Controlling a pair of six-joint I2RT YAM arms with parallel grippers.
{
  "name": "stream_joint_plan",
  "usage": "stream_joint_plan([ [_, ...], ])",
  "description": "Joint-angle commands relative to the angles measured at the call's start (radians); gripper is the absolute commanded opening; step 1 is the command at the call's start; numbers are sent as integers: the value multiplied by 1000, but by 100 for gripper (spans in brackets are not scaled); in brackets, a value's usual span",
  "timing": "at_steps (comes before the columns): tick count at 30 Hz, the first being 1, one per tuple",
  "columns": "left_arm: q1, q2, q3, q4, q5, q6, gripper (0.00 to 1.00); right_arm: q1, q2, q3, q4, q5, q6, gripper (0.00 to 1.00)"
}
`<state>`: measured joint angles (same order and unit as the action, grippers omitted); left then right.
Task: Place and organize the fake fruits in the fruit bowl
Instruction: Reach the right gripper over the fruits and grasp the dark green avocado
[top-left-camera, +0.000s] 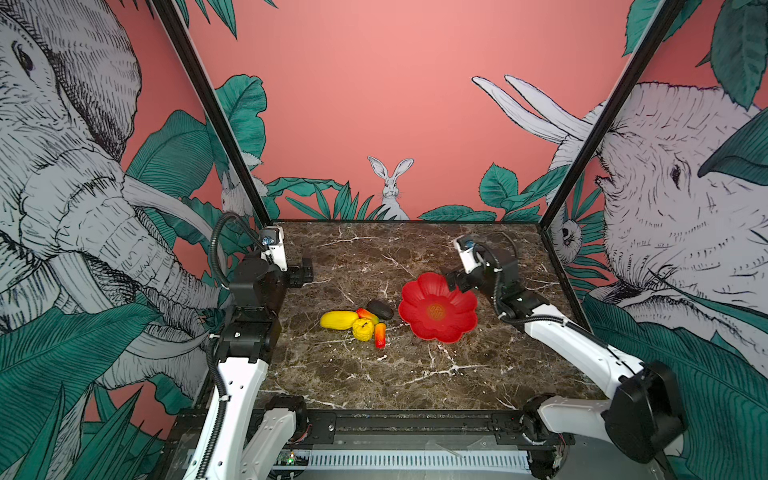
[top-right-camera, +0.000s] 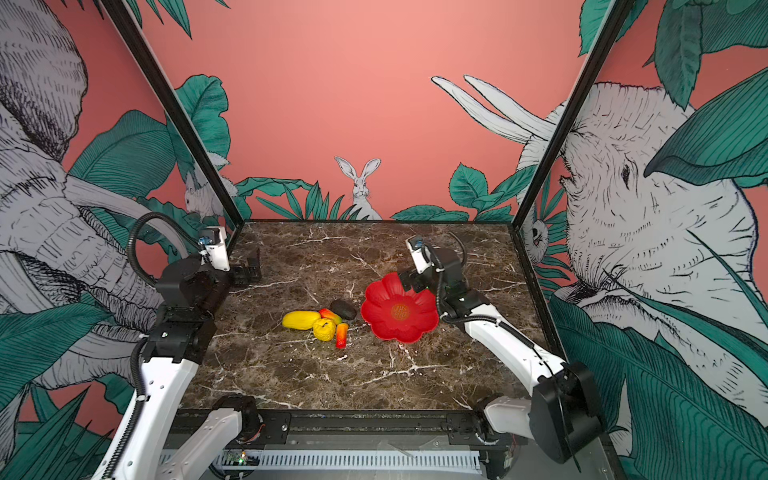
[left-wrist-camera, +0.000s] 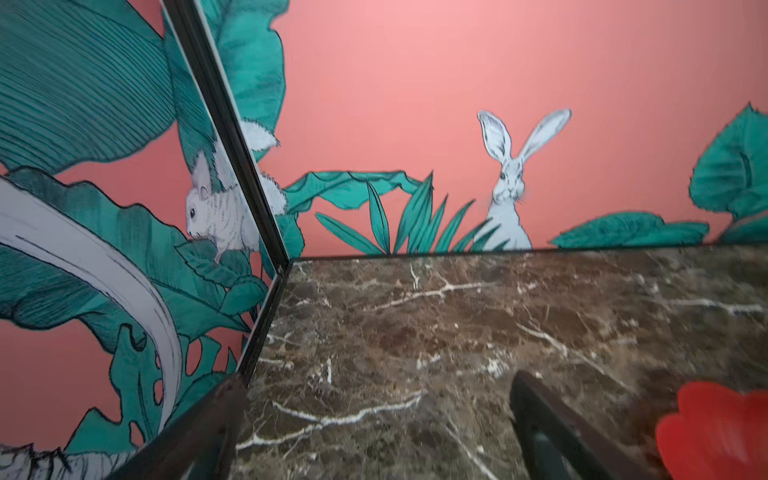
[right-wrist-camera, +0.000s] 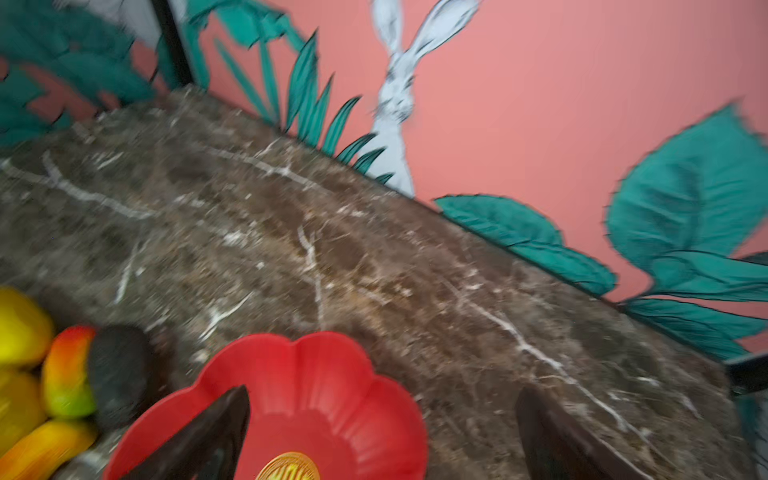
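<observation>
The red flower-shaped fruit bowl (top-left-camera: 419, 293) (top-right-camera: 384, 293) (right-wrist-camera: 316, 374) sits right of centre on the marble table. Just to its left, several fake fruits lie clustered on the table. They are a long yellow oval (top-left-camera: 338, 320) (top-right-camera: 301, 320), a round yellow one (top-left-camera: 363, 330), a dark oval (top-left-camera: 379, 309) (right-wrist-camera: 118, 374) and two orange-red ones (top-left-camera: 367, 314) (top-left-camera: 380, 336). My right gripper (top-left-camera: 455, 280) (right-wrist-camera: 384, 392) hangs open over the bowl's far right rim and holds nothing. My left gripper (top-left-camera: 305, 270) (left-wrist-camera: 378, 378) is open and empty at the far left, well away from the fruits.
Black frame posts (top-left-camera: 232, 137) (top-left-camera: 582, 166) rise at the table's two back corners, with mural walls behind and at the sides. A black rail (top-left-camera: 395, 419) runs along the front edge. Bare marble (top-left-camera: 395, 374) lies in front of the fruits and the bowl.
</observation>
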<state>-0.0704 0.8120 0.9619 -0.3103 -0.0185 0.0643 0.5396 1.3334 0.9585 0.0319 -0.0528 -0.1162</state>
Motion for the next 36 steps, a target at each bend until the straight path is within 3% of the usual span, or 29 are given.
stream_joint_plan([
  [1, -1, 11, 17, -280, 165, 125, 100, 89, 106, 114, -190, -79, -36, 99],
  [5, 1, -29, -75, -197, 297, 131, 100, 178, 259, 255, -269, -128, -60, 99],
  [14, 3, -49, -78, -218, 260, 146, 100, 269, 589, 460, -332, -174, -65, 99],
  [19, 3, -50, -80, -218, 260, 148, 100, 282, 685, 522, -326, -205, -60, 98],
  [25, 3, -56, -81, -216, 253, 147, 100, 283, 762, 575, -320, -201, -19, 83],
  [36, 2, -73, -85, -215, 237, 149, 100, 284, 829, 603, -315, -215, 20, 64],
])
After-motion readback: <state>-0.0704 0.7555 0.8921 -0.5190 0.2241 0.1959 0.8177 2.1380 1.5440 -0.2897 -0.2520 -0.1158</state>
